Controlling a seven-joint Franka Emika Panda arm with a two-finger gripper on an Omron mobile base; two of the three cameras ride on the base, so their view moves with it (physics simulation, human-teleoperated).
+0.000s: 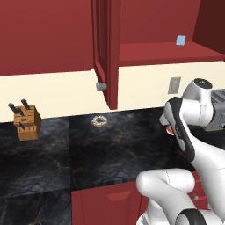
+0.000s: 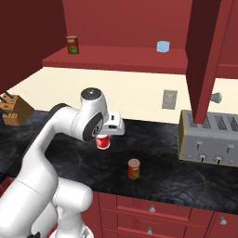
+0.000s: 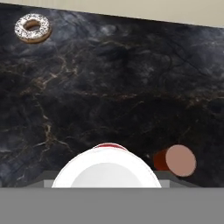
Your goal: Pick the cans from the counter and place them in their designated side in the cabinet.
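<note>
The red can (image 2: 103, 141) hangs just under the hand (image 2: 106, 135), which in the right base view sits directly on top of it with the can's body clear of the black worktop (image 2: 162, 167); in the hand view its pale top (image 3: 106, 168) crowds the bottom of the picture, so the jaws appear narrowed onto its sides, holding it upright, likely so it can go onto a shelf without tipping. It hangs above the middle of the worktop, between the back wall and the front edge. The maroon-brown can (image 2: 134, 168) stands on its own nearer the front edge, just beside and apart from the carried one, untouched and presumably next in turn. Up in the cabinet (image 2: 116, 58), whose two narrow doors stand swung open to give the arm a way in, a third can (image 2: 72, 44) with a green label already stands at the left end of the red shelf, and a small light-blue box (image 2: 163, 46) stands toward the right, which suggests the two ends serve as separate sides. Farther out, a sprinkled doughnut (image 1: 99, 121) lies near the back edge of the worktop, a knife block (image 1: 26, 123) stands toward its left end and a toaster (image 2: 209, 137) toward its right.
</note>
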